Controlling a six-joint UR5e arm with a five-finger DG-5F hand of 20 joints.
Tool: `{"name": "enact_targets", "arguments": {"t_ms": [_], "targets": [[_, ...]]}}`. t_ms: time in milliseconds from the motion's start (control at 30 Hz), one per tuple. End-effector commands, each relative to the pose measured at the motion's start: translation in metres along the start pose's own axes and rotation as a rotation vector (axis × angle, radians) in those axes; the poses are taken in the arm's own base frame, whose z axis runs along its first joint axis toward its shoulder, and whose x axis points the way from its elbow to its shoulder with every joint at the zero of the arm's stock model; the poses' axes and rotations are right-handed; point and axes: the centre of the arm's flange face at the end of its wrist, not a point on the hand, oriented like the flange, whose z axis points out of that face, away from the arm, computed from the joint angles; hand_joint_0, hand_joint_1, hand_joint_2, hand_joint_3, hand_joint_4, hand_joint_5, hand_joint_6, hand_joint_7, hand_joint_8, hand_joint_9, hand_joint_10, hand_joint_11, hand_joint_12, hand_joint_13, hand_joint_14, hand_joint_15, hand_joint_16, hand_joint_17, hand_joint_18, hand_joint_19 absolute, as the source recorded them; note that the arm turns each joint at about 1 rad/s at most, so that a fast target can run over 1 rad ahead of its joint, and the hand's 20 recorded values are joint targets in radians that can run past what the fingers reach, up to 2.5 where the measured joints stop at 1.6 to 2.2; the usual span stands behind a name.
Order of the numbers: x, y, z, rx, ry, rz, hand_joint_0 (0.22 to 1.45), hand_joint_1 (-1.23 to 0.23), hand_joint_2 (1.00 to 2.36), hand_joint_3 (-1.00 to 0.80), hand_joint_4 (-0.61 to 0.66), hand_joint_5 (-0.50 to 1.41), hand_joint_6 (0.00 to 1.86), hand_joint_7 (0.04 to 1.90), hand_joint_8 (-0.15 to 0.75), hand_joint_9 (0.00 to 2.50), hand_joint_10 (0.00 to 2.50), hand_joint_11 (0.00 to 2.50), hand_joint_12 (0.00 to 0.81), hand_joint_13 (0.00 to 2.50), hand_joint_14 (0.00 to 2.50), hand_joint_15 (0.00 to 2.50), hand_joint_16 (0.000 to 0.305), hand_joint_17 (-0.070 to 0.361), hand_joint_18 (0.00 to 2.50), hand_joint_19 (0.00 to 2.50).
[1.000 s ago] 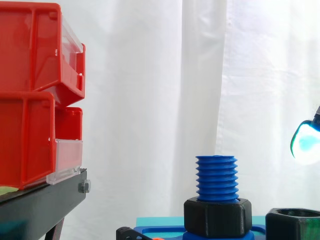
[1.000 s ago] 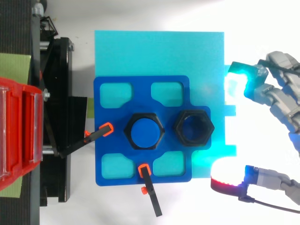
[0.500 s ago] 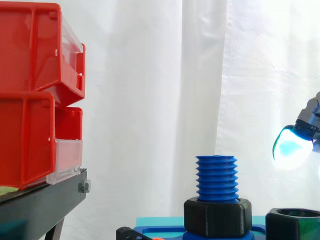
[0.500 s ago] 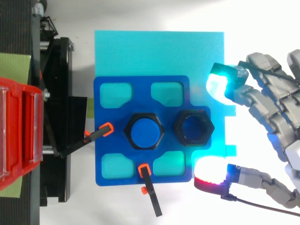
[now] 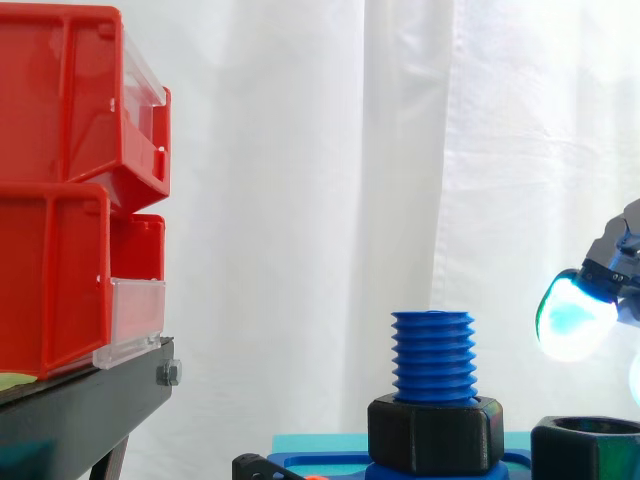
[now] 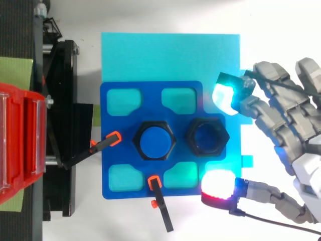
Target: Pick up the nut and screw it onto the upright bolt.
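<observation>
Side view: black hexagonal plastic nut (image 5: 590, 450) sits bore-up, just right of the blue threaded upright bolt (image 5: 433, 355). I see the hand (image 5: 572, 315) hovering above it.

Top view: fingers (image 6: 224, 95) spread, empty, straddling the nut, which lies just leftward.

nut (image 6: 207, 137) just beside bolt (image 6: 153, 140), between bolt and hand (image 6: 297, 136)

side camera stands close and low, looking level across the bolt (image 5: 432, 355); top camera looks straight down on the same bolt and red bins (image 6: 15, 145).
</observation>
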Motion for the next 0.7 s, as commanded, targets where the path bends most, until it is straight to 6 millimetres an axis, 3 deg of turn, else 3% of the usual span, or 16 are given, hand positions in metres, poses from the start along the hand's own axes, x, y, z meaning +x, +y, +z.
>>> {"name": "enact_targets", "arguments": {"t_ms": [0,667], "targets": [[0.0014,0.0016,-0.0023,-0.005,0.002,0.001,0.34,-0.66,1.00,-0.50,0.28,-0.24,0.50,0.68,0.338,0.30,0.00,0.00,0.477,0.31,0.00,0.00,0.069,0.154,0.22,0.00],[0.0024,0.0025,-0.0041,-0.008,0.004,0.001,0.34,-0.79,1.00,-0.50,0.29,-0.24,0.50,0.69,0.330,0.30,0.00,0.00,0.474,0.31,0.00,0.00,0.068,0.153,0.21,0.00]]}}
